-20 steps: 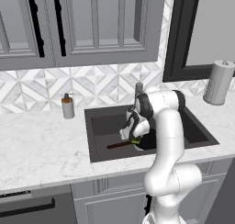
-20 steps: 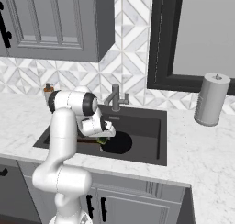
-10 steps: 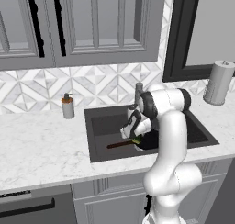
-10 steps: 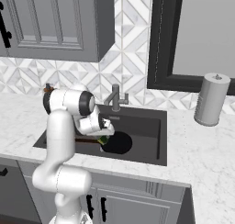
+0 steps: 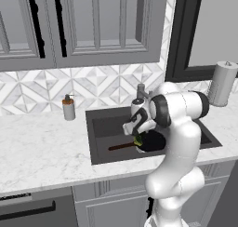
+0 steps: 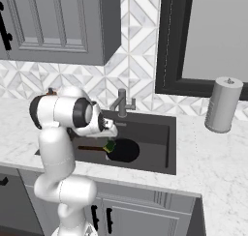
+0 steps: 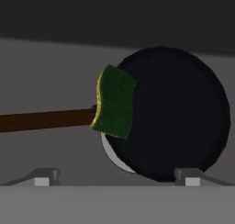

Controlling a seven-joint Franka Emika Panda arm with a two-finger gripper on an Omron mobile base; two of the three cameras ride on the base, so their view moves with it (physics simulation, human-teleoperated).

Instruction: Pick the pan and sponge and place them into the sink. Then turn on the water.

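The black pan (image 7: 172,115) lies on the floor of the dark-grey sink (image 5: 104,128), its brown handle (image 7: 46,120) pointing left in the hand view. The green sponge (image 7: 114,101) rests tilted on the pan's rim where the handle joins, scrubbing face towards the camera. My gripper (image 7: 117,179) hovers above them, open, with its fingertips (image 7: 46,177) far apart and nothing between them. From the base views the gripper (image 5: 136,128) hangs just over the sponge (image 5: 138,139) and the pan (image 6: 123,150). The grey faucet (image 6: 121,103) stands at the back rim with no stream falling from it.
A silver drain (image 7: 114,156) peeks out from under the pan. A soap dispenser (image 5: 69,108) stands on the counter left of the sink. A paper towel roll (image 6: 222,104) stands at the right. Wall cabinets hang above the marble counter (image 5: 42,147).
The arm's upper joints have drawn back from the wall while the hand stays over the sink. The pan and the sponge lie where they were.
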